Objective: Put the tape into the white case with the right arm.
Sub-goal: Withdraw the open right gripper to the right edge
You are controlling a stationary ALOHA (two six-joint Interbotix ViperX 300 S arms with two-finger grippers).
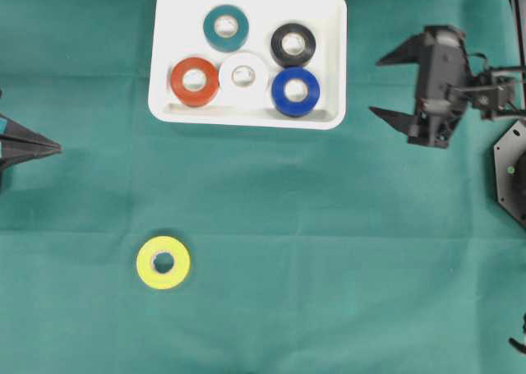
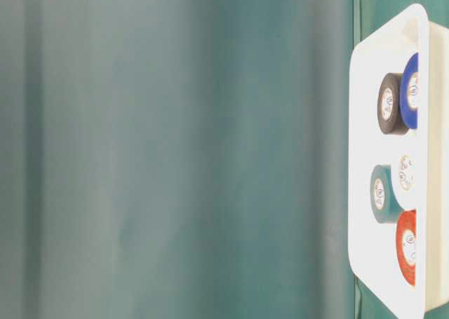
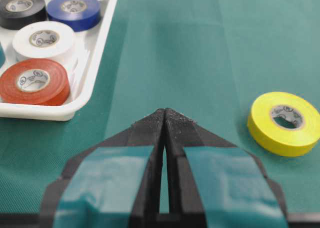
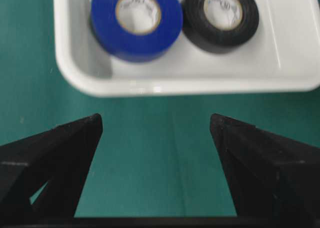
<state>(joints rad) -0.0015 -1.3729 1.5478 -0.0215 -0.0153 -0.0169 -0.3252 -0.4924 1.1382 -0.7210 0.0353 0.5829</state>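
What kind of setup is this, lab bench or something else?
Likely a lab tabletop for robot tests: a green cloth over the table, two black grippers, left and right, and a white case of tape rolls.

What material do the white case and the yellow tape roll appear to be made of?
The white case: probably plastic, smooth and slightly glossy; its rounded rim shows soft light reflections. The yellow tape roll: apparently vinyl tape with a slight sheen, wound on a pale printed core that may be cardboard.
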